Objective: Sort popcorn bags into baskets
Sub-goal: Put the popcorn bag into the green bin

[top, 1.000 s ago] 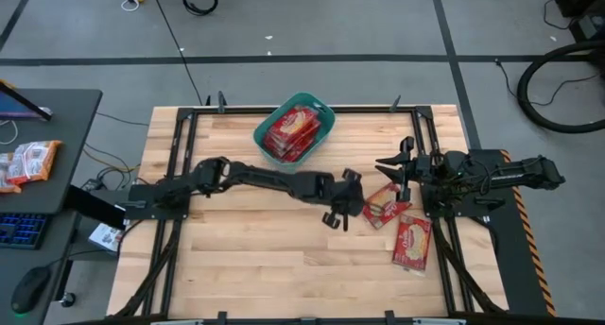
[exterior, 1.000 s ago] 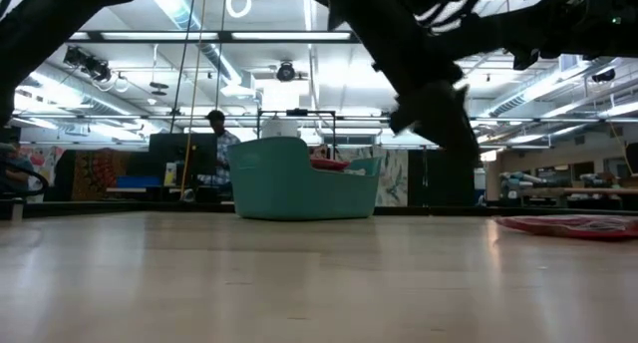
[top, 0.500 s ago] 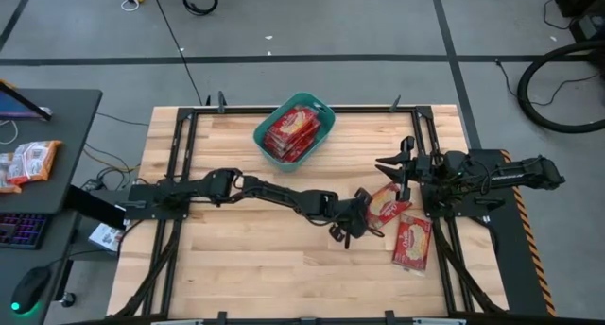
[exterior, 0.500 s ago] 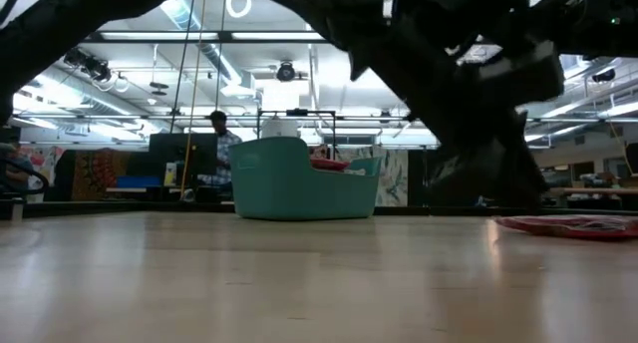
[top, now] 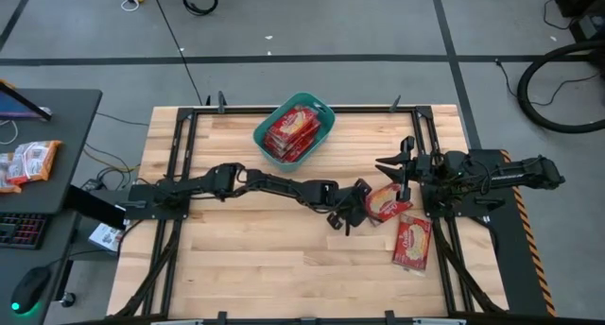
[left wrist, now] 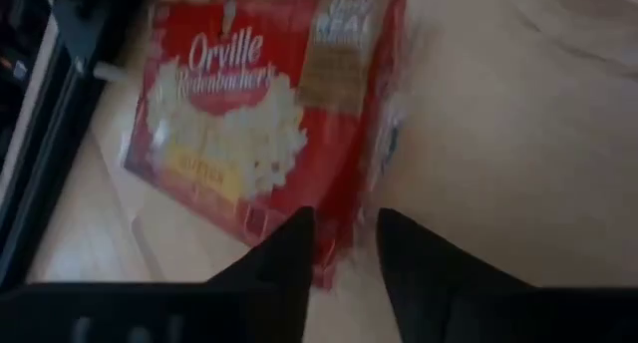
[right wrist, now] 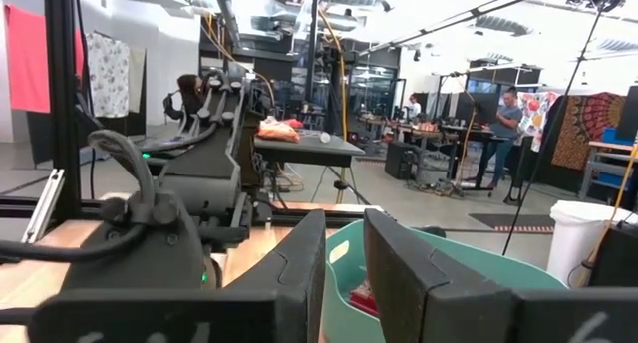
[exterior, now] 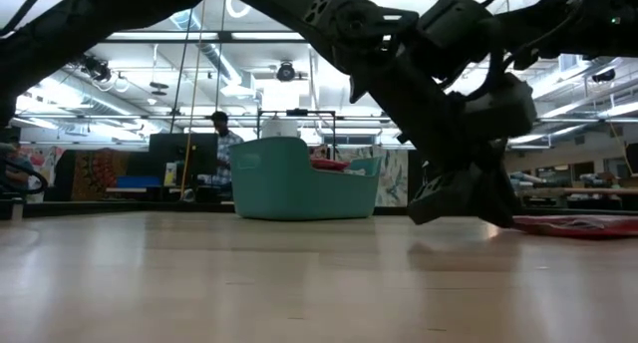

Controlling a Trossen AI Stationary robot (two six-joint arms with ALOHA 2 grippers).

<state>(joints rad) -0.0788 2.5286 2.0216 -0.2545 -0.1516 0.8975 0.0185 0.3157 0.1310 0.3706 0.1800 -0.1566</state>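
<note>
One red popcorn bag (top: 388,201) lies flat on the table's right half and fills the left wrist view (left wrist: 259,124). My left gripper (top: 354,205) reaches across the table and is down at table height (exterior: 454,198) at that bag's left end, closing on it. A second bag (top: 412,242) lies flat nearer the near edge, and it shows in the low view (exterior: 573,225). The teal basket (top: 321,108) stands near the far edge, with several red bags inside it. My right gripper (top: 383,162) waits raised at the right side, slightly open. My left gripper has the bag's lower edge near a corner (left wrist: 344,241) between its two fingers (left wrist: 289,253). It comes slanting down from the table's left. The bag lies flat on the table.
Black frame rails (top: 421,136) run along the table's left and right sides, and my right arm sits just beyond the bags. A side desk to the left holds an orange-and-white packet (top: 28,162). A person (exterior: 217,134) stands in the room behind the basket.
My left gripper has swung toward the table's right edge and come down from above the table to table height at the left end of the nearer-centre bag. The bags and my right arm have kept still.
</note>
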